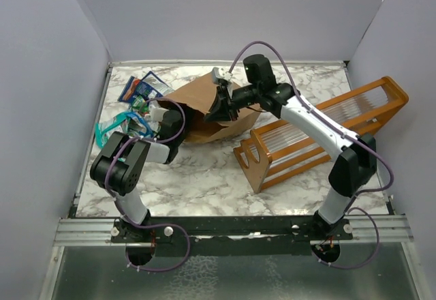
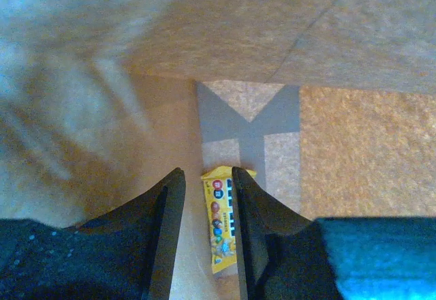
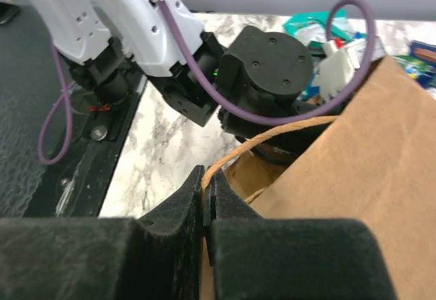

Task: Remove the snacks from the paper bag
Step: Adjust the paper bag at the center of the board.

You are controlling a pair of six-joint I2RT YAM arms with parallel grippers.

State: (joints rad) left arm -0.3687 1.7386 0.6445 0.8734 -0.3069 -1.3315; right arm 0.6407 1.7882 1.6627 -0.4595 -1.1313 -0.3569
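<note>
Okay so, closest to me the left arm bends across the worktop [image 1: 204, 184] and its left end effector [image 2: 206, 172] is pushed into the mouth of the paper bag [image 1: 204, 102], which lies on its side mid-worktop. Its jaws are partly apart and not clamped on anything. The yellow packet [image 2: 221, 225] lies flat on the bag's inner floor deeper in, beyond the fingertips. It's the only snack I can see in there, so I'd call this the pickup step: next it needs to reach and squeeze that packet and back out without snagging paper. A bit further back, the right end effector [image 3: 208, 174] is pinched shut on the bag's loop handle [image 3: 272, 140], holding the mouth up. Beyond the bag, towards the far left corner, the other snacks [image 1: 139, 90] sit in a loose pile, well outside it.
</note>
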